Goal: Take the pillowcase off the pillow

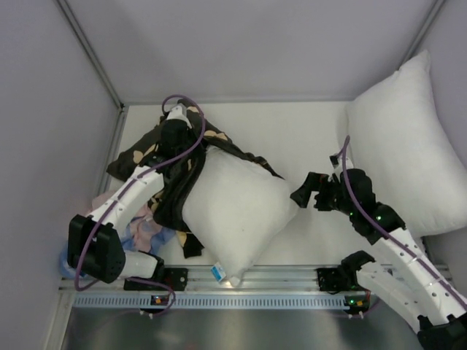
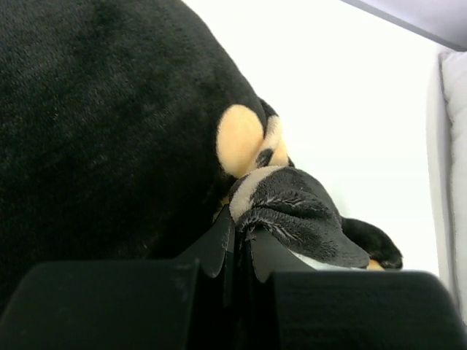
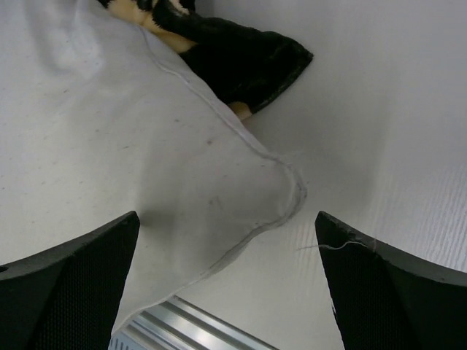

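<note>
The pillowcase [image 1: 171, 175] lay bunched against the left and far-left side of the pillow [image 1: 237, 211]. A dark strip trailed along the pillow's far edge, and a small flap lay at its near-left edge. Most of the pillow showed bare white, with its label tag [image 1: 217, 273] exposed at the near corner. On that showing the removal looked nearly done. What seemed left was to draw the last of the fabric clear of the pillow's left side.

The left gripper [image 1: 175, 125] sat beyond the pillow's far-left corner, clenched on a fold of the pillowcase; its wrist view showed plush pinched between the fingertips. The right gripper [image 1: 310, 193] hung at the pillow's right corner with its jaws spread wide and nothing in them. In its wrist view the white corner lay between and beneath the fingers, apparently untouched.

The pillow's left edge was covered by black fabric and by the left arm. It could not be told whether that edge was inside the case or the cloth was merely draped over it. The case's opening was nowhere visible. The pink and light-blue cloths [image 1: 142, 233], left of the pillow, were partly hidden under the arm. A second white pillow [image 1: 408, 146], well to the right of the pillow, was cut off by the frame.
</note>
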You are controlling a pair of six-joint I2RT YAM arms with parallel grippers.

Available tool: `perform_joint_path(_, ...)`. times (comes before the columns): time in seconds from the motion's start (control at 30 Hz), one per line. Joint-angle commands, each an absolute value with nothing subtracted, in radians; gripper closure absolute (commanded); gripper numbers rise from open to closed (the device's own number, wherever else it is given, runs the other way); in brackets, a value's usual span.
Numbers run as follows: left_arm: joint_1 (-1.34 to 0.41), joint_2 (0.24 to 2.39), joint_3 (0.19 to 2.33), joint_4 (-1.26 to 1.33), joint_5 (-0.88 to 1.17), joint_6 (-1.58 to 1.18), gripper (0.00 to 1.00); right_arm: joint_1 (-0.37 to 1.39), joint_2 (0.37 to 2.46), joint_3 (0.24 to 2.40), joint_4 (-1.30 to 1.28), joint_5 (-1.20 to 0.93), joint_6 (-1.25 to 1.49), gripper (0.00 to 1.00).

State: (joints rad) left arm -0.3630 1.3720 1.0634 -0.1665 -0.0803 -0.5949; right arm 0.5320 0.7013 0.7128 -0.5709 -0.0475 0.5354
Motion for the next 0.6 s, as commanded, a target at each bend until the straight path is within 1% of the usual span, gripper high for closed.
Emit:
perform_joint_path(0.0,-0.361,1.312,1.043,-0.138,-0.058,-0.572,1.00,0.370,0.701,0.641,-0.435,-0.349,0.541,0.01)
perform_joint_path(0.07,-0.362,1.305,1.039,-0.138,-0.049,-0.571,1.00,0.298,0.722,0.608,-0.385,-0.440,0.558,0.01)
perform_joint_path(0.1,-0.362,1.304,1.037,-0.138,-0.040,-0.569,1.00,0.279,0.747,0.595,-0.361,-0.527,0.566,0.01)
perform_joint_path(0.13,-0.361,1.305,1.038,-0.140,-0.035,-0.569,1.00,0.259,0.759,0.565,-0.294,-0.570,0.590,0.01)
perform_joint_path(0.17,-0.362,1.302,1.037,-0.138,-0.028,-0.569,1.00,0.256,0.771,0.543,-0.240,-0.665,0.610,0.01)
perform_joint_path(0.2,-0.361,1.302,1.035,-0.138,-0.025,-0.571,1.00,0.256,0.778,0.491,-0.172,-0.710,0.633,0.01)
perform_joint_path(0.23,-0.360,1.302,1.034,-0.138,-0.023,-0.571,1.00,0.256,0.782,0.467,-0.031,-0.748,0.699,0.00)
perform_joint_path(0.27,-0.360,1.304,1.031,-0.137,-0.020,-0.574,1.00,0.258,0.790,0.439,0.050,-0.793,0.739,0.01)
perform_joint_path(0.33,-0.360,1.308,1.029,-0.135,-0.014,-0.580,1.00,0.261,0.804,0.384,0.205,-0.810,0.803,0.01)
perform_joint_path(0.47,-0.360,1.310,1.026,-0.121,0.021,-0.591,1.00,0.294,0.920,0.367,0.340,-0.850,0.839,0.01)
perform_joint_path(0.57,-0.362,1.315,1.026,-0.115,0.043,-0.597,1.00,0.368,0.975,0.386,0.397,-0.818,0.833,0.01)
